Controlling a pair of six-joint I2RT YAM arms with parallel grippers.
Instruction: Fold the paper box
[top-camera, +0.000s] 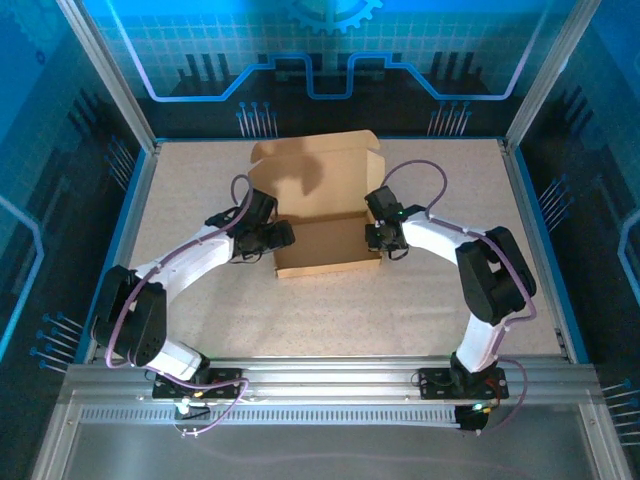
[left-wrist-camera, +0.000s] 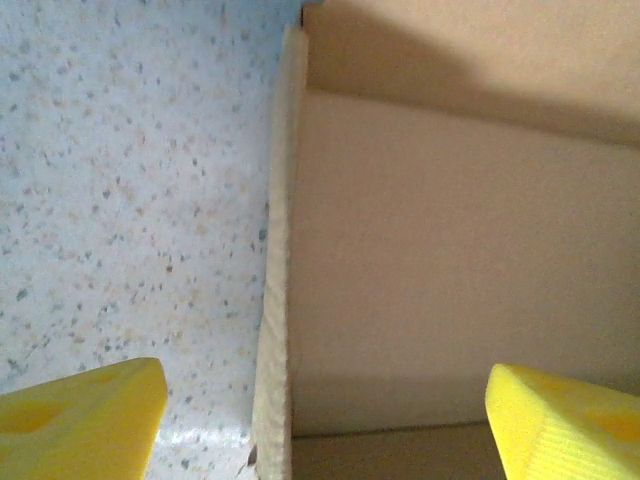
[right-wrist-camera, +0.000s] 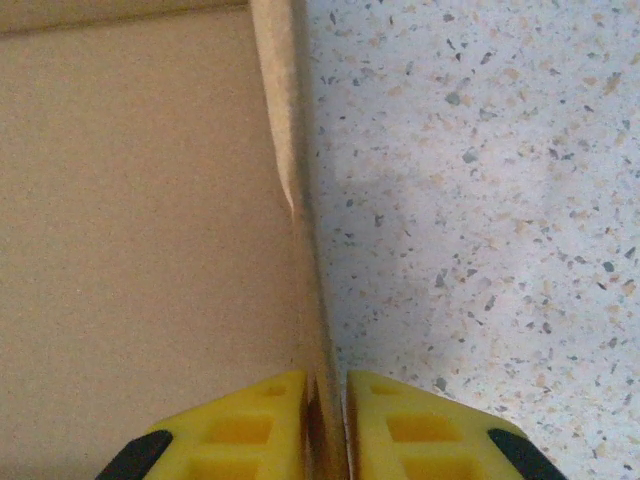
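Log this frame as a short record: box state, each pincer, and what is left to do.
Object: paper box, brown cardboard, mid-table
Lid: open, standing up at the far side
Left pincer: open, straddling the left wall, one finger inside, one outside
Right pincer: part open, astride the right wall
Remaining: lid not yet closed

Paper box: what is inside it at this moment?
Bare cardboard floor shows inside the paper box, nothing lying on it. The left gripper straddles the left wall, open; the right gripper straddles the right wall, part open. Floor under their heads is bare.
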